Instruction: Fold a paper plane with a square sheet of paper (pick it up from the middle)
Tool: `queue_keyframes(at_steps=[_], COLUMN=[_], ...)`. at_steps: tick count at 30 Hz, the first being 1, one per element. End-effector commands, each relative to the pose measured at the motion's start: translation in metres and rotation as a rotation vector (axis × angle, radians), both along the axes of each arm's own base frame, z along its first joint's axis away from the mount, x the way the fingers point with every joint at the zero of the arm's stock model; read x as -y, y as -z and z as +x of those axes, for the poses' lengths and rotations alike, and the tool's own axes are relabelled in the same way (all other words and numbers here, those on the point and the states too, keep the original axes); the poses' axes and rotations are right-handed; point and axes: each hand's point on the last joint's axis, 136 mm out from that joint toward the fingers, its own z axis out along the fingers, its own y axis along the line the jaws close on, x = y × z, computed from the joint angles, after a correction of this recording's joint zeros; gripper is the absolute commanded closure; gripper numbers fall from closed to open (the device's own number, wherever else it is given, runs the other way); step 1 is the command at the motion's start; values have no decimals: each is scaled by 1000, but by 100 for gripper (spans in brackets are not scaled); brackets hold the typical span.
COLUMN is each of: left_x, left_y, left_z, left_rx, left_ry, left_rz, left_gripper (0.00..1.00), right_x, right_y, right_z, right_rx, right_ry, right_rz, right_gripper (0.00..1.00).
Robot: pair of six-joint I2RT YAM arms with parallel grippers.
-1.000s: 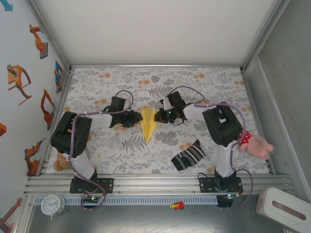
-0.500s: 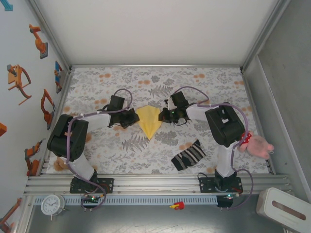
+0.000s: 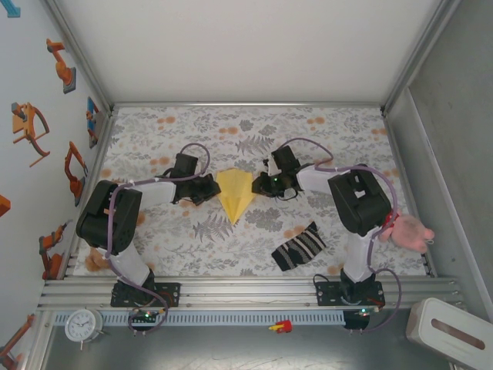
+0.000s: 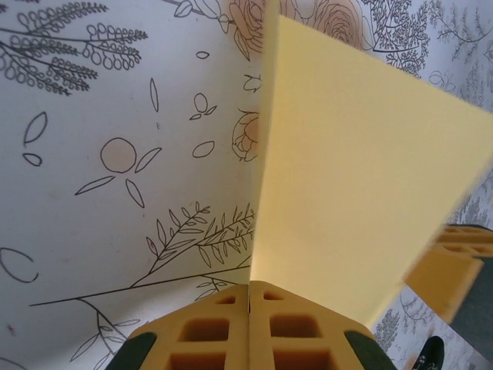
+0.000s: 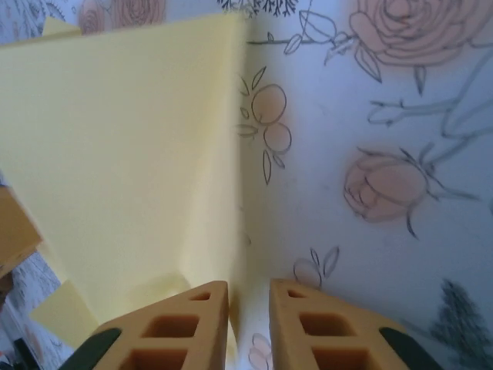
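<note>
At the middle of the floral-patterned table (image 3: pixel 154 131), the paper plane (image 3: pixel 235 193) is seen from above as a pale-yellow kite shape, its sharp point turned toward the arm bases and its blunter end toward the far wall. It is flanked by 2 grippers. The left gripper (image 3: pixel 209 187) is placed against its left edge and the right gripper (image 3: pixel 259 183) against its right edge.

From the left wrist, the 2 yellow fingers (image 4: pixel 200 331) are pressed together with only a thin seam between them. The paper's edge is led straight into that seam, so the left claw is clamped on the plane. 1 panel of the paper is raised at a slant above the tabletop.

From the right wrist, the 2 fingers (image 5: pixel 323 331) are held a little apart, with a narrow gap between them. The paper's folded edge is led down into this gap, close beside the finger on the paper's side, and pale tabletop is visible in the rest of the gap.

Nearer the bases, well apart from the plane, a black-and-white striped sock (image 3: pixel 299 247) is laid flat. A pink plush toy (image 3: pixel 408 231) is lodged at the table's right edge.
</note>
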Motion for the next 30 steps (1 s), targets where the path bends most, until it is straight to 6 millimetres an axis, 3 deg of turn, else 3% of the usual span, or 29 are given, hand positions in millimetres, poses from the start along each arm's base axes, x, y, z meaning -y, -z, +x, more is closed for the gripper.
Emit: queue_keyframes(at_steps=[1, 6, 12, 17, 22, 30], left_x=[2, 3, 1, 2, 2, 3], left_y=[3, 6, 8, 7, 6, 5], left_z=[-4, -5, -7, -8, -8, -7], left_rx=[-12, -17, -22, -23, -23, -25], left_ry=[-1, -2, -8, -5, -3, 0], left_rz=[-11, -10, -8, -8, -12, -13], left_gripper=[95, 95, 95, 95, 95, 95], right_x=[14, 15, -17, -54, -77, -82], right_y=[-29, -35, -31, -24, -16, -3], right_z=[-2, -20, -41, -49, -56, -57], right_rx=[81, 127, 170, 168, 152, 131], right_ry=[9, -2, -56, -113, -168, -177], right_rz=[-56, -172, -291, -295, -290, -329], right_gripper=[73, 59, 40, 40, 40, 45])
